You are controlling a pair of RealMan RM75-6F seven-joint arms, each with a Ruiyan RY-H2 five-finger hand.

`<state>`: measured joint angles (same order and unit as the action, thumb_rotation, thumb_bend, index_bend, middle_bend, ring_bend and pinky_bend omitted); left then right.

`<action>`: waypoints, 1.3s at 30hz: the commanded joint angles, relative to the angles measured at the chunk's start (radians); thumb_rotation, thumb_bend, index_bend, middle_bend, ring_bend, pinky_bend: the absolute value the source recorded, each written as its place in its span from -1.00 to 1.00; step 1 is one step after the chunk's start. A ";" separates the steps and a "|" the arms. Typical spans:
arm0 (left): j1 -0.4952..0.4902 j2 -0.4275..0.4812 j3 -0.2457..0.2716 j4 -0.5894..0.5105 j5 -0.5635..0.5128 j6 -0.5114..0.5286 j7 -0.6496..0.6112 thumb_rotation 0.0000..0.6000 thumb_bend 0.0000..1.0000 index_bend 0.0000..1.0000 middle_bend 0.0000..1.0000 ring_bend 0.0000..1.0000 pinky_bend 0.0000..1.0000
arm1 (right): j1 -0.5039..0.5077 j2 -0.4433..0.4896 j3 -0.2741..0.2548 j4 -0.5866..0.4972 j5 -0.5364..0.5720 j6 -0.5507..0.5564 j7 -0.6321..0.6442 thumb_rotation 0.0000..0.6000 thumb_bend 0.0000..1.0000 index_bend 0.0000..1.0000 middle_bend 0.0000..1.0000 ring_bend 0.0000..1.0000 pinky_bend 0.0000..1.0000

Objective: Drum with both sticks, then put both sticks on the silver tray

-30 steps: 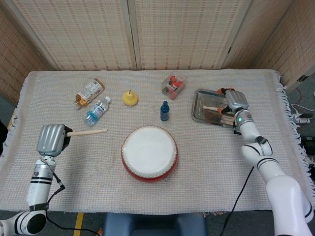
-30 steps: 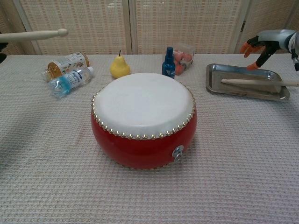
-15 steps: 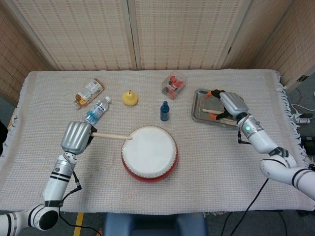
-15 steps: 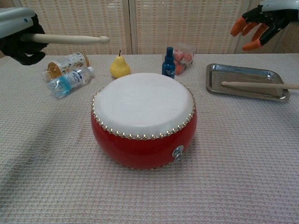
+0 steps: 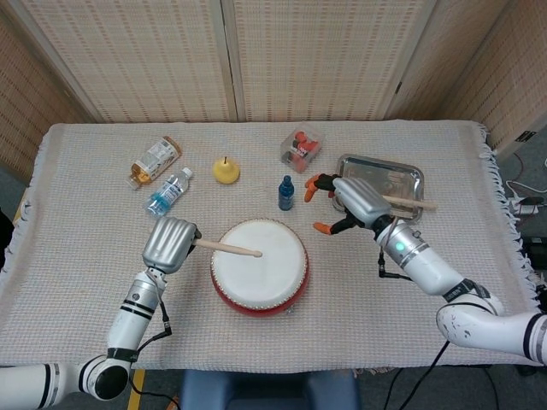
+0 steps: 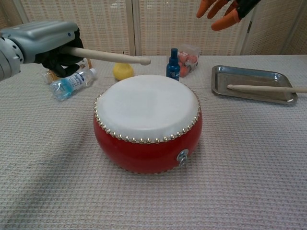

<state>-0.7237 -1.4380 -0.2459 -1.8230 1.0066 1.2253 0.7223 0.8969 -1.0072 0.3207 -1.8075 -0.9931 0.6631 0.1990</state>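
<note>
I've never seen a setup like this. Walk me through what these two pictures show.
This is a robot with two arms, each ending in a mechanical hand. One picture looks down from its head, the other looks forward from its chest, so both show the same table from different heights.

A red drum sits in the middle of the cloth-covered table. The left hand grips a wooden drumstick whose tip is raised over the drum's white skin. The right hand holds nothing, its orange-tipped fingers spread in the air between drum and silver tray. A second drumstick lies on that tray, one end sticking out past its edge.

Further back are a yellow pear, a small blue bottle, a clear water bottle lying down, an amber bottle with a label and a clear box of red items.
</note>
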 commanded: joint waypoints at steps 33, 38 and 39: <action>-0.098 -0.109 -0.025 0.018 -0.198 0.106 0.169 1.00 0.77 1.00 1.00 1.00 1.00 | 0.233 -0.301 -0.022 -0.119 0.436 0.306 -0.485 1.00 -0.58 -0.10 -0.54 -0.59 -0.32; -0.105 -0.110 -0.027 0.006 -0.205 0.118 0.180 1.00 0.77 1.00 1.00 1.00 1.00 | 0.245 -0.348 -0.025 -0.089 0.443 0.330 -0.509 1.00 -0.59 -0.08 -0.54 -0.59 -0.32; -0.107 -0.110 -0.028 0.004 -0.207 0.119 0.181 1.00 0.77 1.00 1.00 1.00 1.00 | 0.250 -0.358 -0.025 -0.082 0.447 0.332 -0.517 1.00 -0.59 -0.07 -0.54 -0.59 -0.32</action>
<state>-0.8298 -1.5480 -0.2732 -1.8187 0.7997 1.3437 0.9028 1.1406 -1.3554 0.2965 -1.8982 -0.5519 0.9916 -0.3093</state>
